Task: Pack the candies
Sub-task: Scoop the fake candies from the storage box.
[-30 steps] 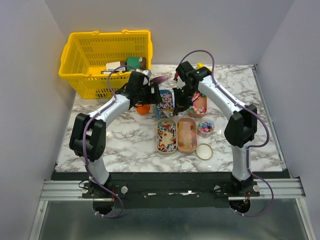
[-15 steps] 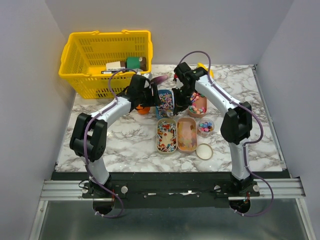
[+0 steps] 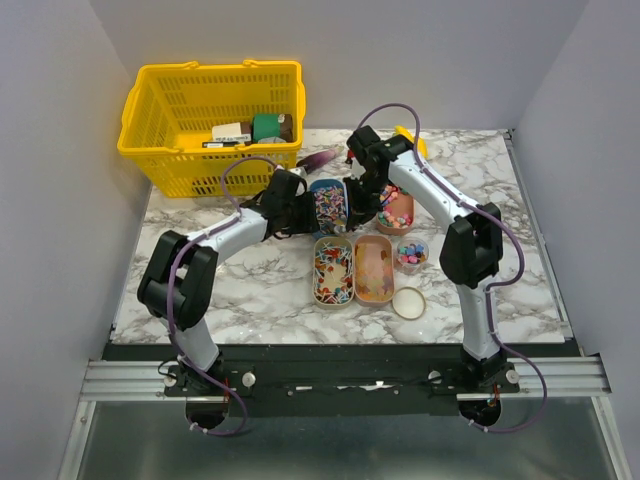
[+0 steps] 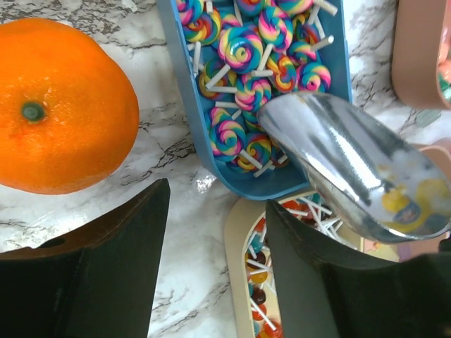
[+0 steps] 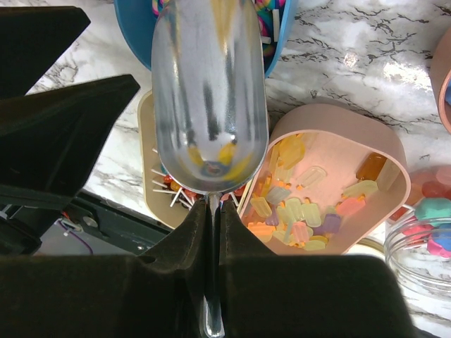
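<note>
The yellow plastic basket (image 3: 175,170) stands at the far left of the white marble table (image 3: 240,290). The round orange fruit (image 4: 60,105) is plain in the left wrist view but hidden under the left arm in the top view. The left gripper (image 4: 217,201) is posed low at the near end of the oblong blue tray (image 4: 184,105), its black fingers (image 4: 99,260) set apart with nothing clamped. Contact with the tray cannot be told. The small multicoloured candies (image 4: 243,49) lie in that tray as swirled lollipops. More lie in the beige tray (image 5: 151,162), the pink tray (image 5: 338,116) and the glass jar (image 5: 393,238), which is cut off at the frame edge. The right gripper (image 5: 211,211) is closed on the handle of the shiny metal scoop (image 5: 210,91), poised over the trays. The contents of the scoop are hard to make out.
</note>
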Controlling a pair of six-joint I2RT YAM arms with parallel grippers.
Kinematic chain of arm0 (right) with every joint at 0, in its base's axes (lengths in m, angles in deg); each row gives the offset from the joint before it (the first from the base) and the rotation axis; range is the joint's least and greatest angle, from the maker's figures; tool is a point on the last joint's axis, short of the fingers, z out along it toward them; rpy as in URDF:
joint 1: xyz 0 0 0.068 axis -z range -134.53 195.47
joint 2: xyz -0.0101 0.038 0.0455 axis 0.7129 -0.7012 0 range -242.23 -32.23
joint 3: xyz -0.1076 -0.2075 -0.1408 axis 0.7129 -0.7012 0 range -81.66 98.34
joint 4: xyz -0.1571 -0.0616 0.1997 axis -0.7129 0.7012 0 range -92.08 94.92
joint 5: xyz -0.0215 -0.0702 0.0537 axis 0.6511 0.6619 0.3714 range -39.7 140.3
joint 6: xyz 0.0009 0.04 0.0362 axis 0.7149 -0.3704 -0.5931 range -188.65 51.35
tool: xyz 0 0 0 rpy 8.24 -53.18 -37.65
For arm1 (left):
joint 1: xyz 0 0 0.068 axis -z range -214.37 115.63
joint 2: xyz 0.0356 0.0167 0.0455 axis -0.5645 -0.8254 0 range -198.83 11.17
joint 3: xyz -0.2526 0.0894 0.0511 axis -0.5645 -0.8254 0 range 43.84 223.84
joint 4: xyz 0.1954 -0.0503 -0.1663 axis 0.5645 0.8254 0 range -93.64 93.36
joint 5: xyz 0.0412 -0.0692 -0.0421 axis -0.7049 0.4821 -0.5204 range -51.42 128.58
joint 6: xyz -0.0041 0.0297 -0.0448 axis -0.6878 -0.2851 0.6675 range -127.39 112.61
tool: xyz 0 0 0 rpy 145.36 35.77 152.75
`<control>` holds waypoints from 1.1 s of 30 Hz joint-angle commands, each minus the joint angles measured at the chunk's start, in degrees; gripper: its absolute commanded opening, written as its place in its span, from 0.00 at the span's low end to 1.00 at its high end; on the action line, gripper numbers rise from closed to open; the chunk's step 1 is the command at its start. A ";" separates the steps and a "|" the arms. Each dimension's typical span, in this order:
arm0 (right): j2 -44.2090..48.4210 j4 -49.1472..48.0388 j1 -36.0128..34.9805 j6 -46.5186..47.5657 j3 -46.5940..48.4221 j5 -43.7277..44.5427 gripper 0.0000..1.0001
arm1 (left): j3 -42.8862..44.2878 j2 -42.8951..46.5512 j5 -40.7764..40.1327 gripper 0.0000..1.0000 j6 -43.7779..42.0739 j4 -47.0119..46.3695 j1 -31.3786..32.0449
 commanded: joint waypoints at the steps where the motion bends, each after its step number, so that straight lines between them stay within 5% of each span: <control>1: -1.76 0.07 -0.02 0.16 -0.25 0.96 0.01 | -0.35 -1.10 -2.77 0.62 3.52 -4.68 0.15; 13: -1.58 1.92 -0.02 1.39 0.37 -0.18 0.01 | -0.26 -7.17 -5.14 0.40 5.38 -5.58 2.88; 21: -5.27 1.66 -0.11 2.79 1.77 -1.07 0.01 | 0.61 -10.07 -6.20 0.10 5.55 -3.02 3.41; 33: -3.97 -1.94 0.33 -7.21 -1.56 4.83 0.01 | 1.58 -9.81 -6.02 0.06 7.66 0.23 3.85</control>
